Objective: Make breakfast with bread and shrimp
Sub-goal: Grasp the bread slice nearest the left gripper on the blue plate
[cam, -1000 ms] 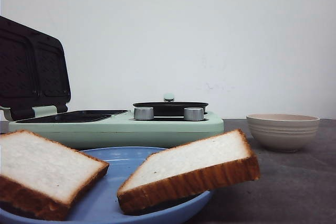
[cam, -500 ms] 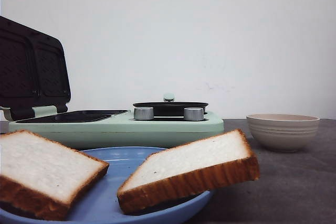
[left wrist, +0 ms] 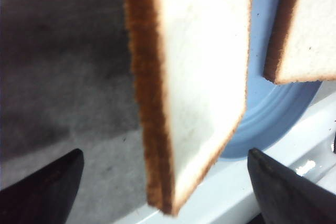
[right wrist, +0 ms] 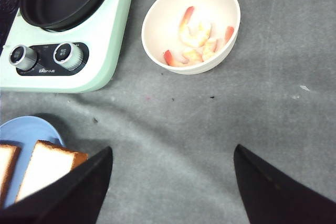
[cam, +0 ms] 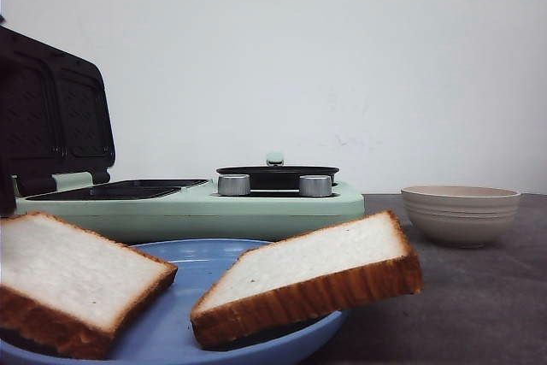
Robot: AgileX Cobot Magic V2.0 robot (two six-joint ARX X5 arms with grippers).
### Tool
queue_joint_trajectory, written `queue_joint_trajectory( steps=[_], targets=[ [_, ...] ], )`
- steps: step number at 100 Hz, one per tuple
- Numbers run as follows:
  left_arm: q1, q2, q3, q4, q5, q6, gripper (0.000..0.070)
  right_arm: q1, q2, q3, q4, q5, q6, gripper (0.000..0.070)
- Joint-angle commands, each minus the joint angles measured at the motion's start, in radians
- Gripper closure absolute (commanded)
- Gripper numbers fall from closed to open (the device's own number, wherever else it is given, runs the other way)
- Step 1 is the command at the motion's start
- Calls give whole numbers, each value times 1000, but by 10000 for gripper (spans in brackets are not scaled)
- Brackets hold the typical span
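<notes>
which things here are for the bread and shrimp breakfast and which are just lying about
For the job:
two thick white bread slices
orange-pink shrimp pieces
beige ribbed bowl
round blue plate
mint-green breakfast maker

Lying about:
nothing else visible on the grey table

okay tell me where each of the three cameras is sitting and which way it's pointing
Front view: low at table height, facing forward past the bread on the blue plate to the green cooker and bowl; the left gripper's edge shows at far left.
Left wrist view: close above one bread slice; left gripper open.
Right wrist view: high, looking down on the shrimp; right gripper open.
All three show bread and plate.
</notes>
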Motion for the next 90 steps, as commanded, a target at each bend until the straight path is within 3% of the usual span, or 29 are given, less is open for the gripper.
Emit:
queue_joint_trajectory(
  steps=[1,30,54,72,90],
  targets=[
    [-17,27,16,22,8,-16,143,-1,4,13,6,-3,-8,244],
    [-85,58,16,117,9,-73,168,-1,4,13,6,-3,-8,244],
    [-119,65,16,136,27,-99,415,-1,4,13,6,-2,-8,244],
    [-121,65,16,135,27,-102,700,-1,4,13,6,-3,-8,244],
    [-121,62,17,150,26,-102,697,-1,4,13,6,-2,-8,244]
  ],
)
